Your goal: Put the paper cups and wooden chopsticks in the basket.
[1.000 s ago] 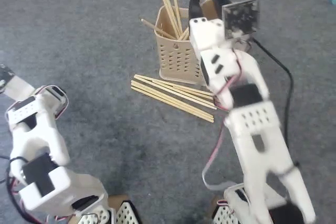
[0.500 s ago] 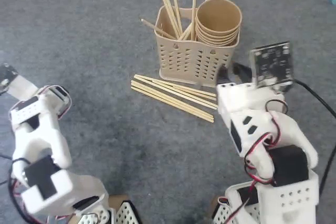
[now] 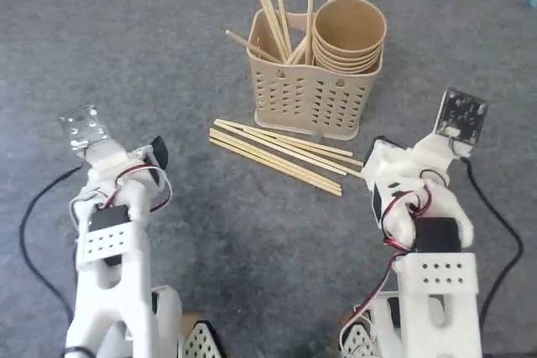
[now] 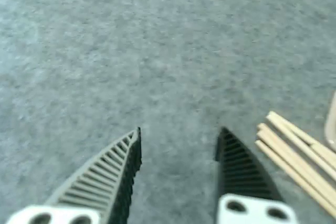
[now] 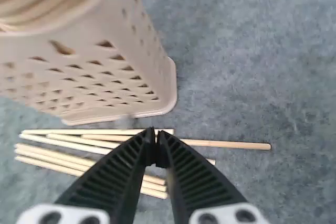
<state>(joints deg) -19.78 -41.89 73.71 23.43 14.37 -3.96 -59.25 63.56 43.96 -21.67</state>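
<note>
A beige perforated basket (image 3: 309, 98) stands at the back centre of the grey carpet. A stack of paper cups (image 3: 349, 33) sits in its right half, and several wooden chopsticks (image 3: 273, 7) stick up from its left half. More chopsticks (image 3: 281, 153) lie flat on the carpet just in front of it. My right gripper (image 5: 153, 134) is shut and empty, low over the right ends of the loose chopsticks (image 5: 79, 148), near the basket's corner (image 5: 157, 87). My left gripper (image 4: 180, 135) is open over bare carpet, with the chopstick ends (image 4: 294, 156) off to one side.
Grey carpet (image 3: 168, 56) covers the whole work area, with a pale wall strip along the far edge. The left arm (image 3: 113, 215) and the right arm (image 3: 419, 207) stand at the near side, with their cables trailing beside them.
The right arm has pulled back from over the basket to its near right, uncovering the cups in it. The left arm has swung in from the left edge toward the loose chopsticks.
</note>
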